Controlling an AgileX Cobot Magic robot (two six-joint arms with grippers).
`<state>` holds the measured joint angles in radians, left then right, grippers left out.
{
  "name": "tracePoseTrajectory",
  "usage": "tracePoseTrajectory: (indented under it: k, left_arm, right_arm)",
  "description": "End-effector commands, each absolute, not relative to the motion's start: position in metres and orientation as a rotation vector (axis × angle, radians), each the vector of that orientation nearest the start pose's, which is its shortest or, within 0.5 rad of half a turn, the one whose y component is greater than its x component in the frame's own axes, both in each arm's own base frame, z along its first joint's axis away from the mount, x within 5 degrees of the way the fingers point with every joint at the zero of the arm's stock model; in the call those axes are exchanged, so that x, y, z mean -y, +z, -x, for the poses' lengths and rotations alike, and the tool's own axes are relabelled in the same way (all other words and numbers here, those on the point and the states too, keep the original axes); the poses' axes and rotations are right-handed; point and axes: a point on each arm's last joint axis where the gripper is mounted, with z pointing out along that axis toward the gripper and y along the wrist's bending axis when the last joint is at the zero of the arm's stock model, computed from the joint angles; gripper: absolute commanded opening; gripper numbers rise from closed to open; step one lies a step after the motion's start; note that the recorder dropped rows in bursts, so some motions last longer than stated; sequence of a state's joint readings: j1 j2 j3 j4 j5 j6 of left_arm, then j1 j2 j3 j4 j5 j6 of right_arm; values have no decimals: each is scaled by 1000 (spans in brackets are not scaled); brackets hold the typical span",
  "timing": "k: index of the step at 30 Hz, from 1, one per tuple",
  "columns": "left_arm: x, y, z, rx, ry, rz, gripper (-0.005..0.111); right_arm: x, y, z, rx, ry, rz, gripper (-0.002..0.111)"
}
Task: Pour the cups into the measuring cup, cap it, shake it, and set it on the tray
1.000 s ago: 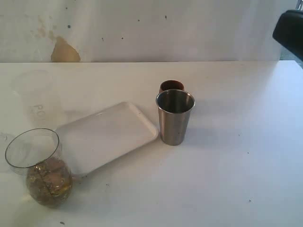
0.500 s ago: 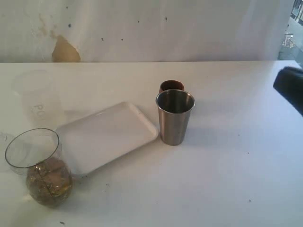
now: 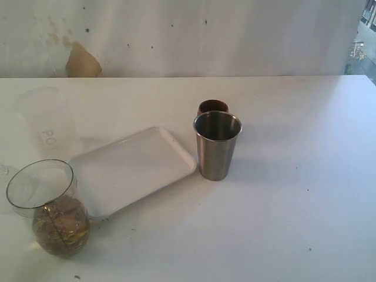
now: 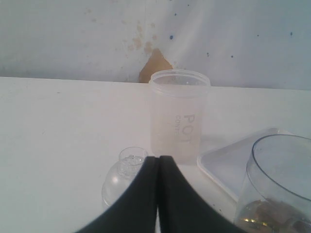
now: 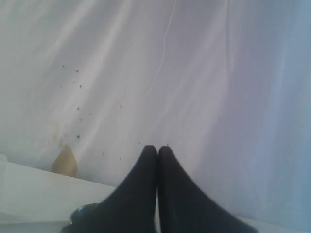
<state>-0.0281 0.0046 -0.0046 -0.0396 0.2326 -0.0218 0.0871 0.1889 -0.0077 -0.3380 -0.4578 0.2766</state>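
Drinking glass [image 3: 42,205], clear and upright, at the near left corner of the table [image 3: 282,223], its long axis vertical and its mouth open; a golden-brown fill sits in its lower part. It stands at the near corner of the white tray [image 3: 132,167]; whether the two touch cannot be told. The steel tumbler [image 3: 217,144] stands just off the right end of the tray, with the wooden cup [image 3: 212,106] close behind it, and the frosted measuring cup [image 3: 46,120] stands further back on the left. Neither arm appears in the exterior view. In the left wrist view the left fingers [image 4: 144,194] are pressed together with nothing between them; a clear domed lid [image 4: 121,175] lies on the table just ahead of them, and the drinking glass rises close beside them. The right fingers [image 5: 146,189] are likewise pressed together and empty, pointing toward the wall. Judged from this layout, the left arm is the nearer to both lid and measuring cup, so capping would suit that side: the fingers must first spread, then take the lid lying directly before them
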Motion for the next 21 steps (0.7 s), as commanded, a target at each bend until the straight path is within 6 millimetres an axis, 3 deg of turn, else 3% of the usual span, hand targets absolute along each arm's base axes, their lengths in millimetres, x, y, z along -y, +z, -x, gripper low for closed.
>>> tracePoseTrajectory:
  k: [1, 16, 21]
  left_arm:
    - [3, 192, -55, -1717, -81, 19, 0]
    - [3, 192, -55, -1717, -81, 19, 0]
    - [3, 192, -55, -1717, -81, 19, 0]
  right_arm:
    - [-12, 235, -59, -1267, 85, 145, 0]
    - [-2, 214, -56, -1470, -103, 134, 0]
    - [0, 197, -56, -1654, -106, 137, 0]
